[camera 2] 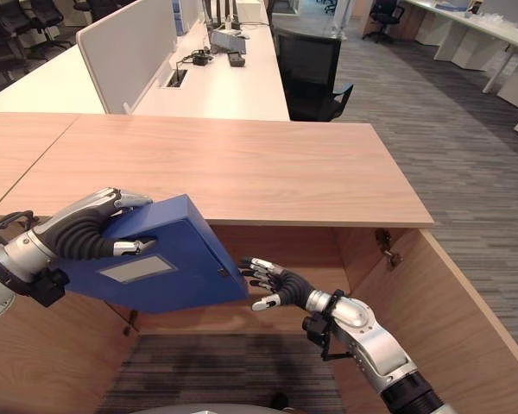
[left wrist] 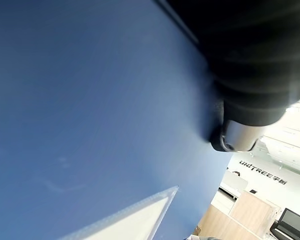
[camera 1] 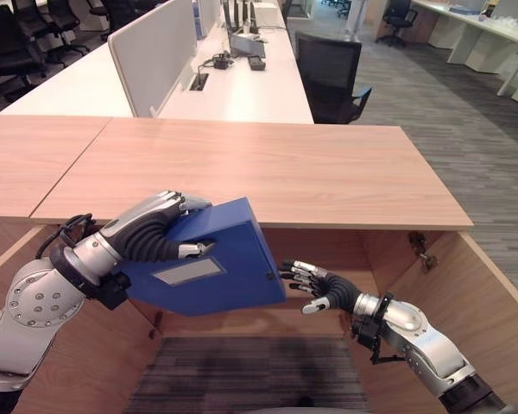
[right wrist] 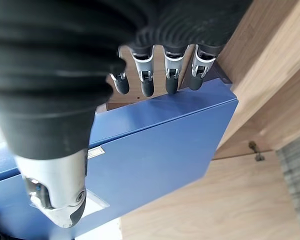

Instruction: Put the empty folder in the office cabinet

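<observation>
I have the blue folder [camera 1: 205, 267] in my left hand [camera 1: 151, 231], fingers curled over its top edge and my thumb pressed against the broad face near the pale label pocket [camera 1: 187, 272]. It hangs in the air in front of the open office cabinet [camera 1: 345, 250], just below the cabinet's wooden top [camera 1: 268, 172], tilted, with one corner pointing towards the opening. Its far edge overlaps the shadowed mouth of the cabinet, though I cannot tell whether any part of it has crossed inside.

My right hand [camera 1: 315, 286] is just beside the folder's lower corner, in front of the cabinet's right half. Its fingers are straight and spread, with nothing held; from the wrist view their dark tips [right wrist: 171, 84] reach up to the folder's edge, and I cannot say for certain whether they touch it.

As I judge it, the job is about half done: the folder is lifted and brought to the cabinet, whose right door [camera 1: 492, 302] stands swung open. What is left is to level the folder, pass it to my right hand, let go with my left hand and set it down inside the cabinet with my right. Nothing rests in the cabinet yet that I can make out
</observation>
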### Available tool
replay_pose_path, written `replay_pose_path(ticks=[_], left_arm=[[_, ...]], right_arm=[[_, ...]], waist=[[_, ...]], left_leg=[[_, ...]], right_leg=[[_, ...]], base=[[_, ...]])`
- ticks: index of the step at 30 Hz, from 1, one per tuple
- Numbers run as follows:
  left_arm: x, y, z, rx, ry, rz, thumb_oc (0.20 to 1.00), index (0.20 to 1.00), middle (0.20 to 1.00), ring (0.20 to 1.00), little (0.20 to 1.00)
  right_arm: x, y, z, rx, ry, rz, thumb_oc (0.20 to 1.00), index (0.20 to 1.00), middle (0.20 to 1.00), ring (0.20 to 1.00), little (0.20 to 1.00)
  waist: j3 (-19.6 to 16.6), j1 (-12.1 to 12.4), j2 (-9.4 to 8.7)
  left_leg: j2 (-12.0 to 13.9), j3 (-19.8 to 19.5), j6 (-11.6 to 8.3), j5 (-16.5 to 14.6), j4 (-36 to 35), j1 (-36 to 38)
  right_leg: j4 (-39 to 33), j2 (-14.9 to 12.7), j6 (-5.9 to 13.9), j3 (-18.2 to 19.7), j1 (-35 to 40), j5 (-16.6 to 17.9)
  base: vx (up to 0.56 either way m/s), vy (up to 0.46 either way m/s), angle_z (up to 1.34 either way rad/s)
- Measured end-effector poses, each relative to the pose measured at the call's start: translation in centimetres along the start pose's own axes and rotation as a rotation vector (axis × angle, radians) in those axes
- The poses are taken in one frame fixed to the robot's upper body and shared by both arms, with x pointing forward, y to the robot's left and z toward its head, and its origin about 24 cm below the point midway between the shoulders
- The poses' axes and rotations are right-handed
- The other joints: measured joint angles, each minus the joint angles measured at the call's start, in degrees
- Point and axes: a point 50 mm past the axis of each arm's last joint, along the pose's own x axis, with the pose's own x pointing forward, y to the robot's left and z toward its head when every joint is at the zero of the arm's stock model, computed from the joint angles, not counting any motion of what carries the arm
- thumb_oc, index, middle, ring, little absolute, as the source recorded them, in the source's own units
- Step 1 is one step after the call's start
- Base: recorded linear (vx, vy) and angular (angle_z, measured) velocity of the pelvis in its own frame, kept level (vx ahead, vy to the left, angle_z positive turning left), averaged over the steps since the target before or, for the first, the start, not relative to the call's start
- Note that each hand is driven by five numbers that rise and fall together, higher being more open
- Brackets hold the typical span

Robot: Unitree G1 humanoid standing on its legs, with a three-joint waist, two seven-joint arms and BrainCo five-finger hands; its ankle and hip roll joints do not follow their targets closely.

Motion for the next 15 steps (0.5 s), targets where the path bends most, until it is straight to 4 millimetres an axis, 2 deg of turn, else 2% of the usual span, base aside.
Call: replay_pose_path(ticks=[7,15], left_arm=[[0.2,-0.1,0.0,-0.003,-0.007,-0.002,0.200,0.200,0.200,0.200,0.200],[1.5,0.0,0.4,0.024,-0.044,-0.026,0.200,0.200,0.200,0.200,0.200]], right_arm=[[0.6,0.0,0.6,-0.021,-0.015,0.009,1.000,1.000,1.000,1.000,1.000],[1.3,-0.2,1.1,-0.049,-0.015,-0.001,1.000,1.000,1.000,1.000,1.000]], waist=[[0.0,0.0,0.03],[0.1,-0.1,0.06]], left_leg=[[0.0,0.0,0.00,0.0,0.0,0.0],[0.0,-0.1,-0.01,0.0,0.0,0.2]], right_leg=[[0.0,0.0,0.00,0.0,0.0,0.0],[0.0,0.0,0.00,-0.1,0.3,0.0]], base=[[0.00,0.000,0.00],[0.00,0.000,0.00]])
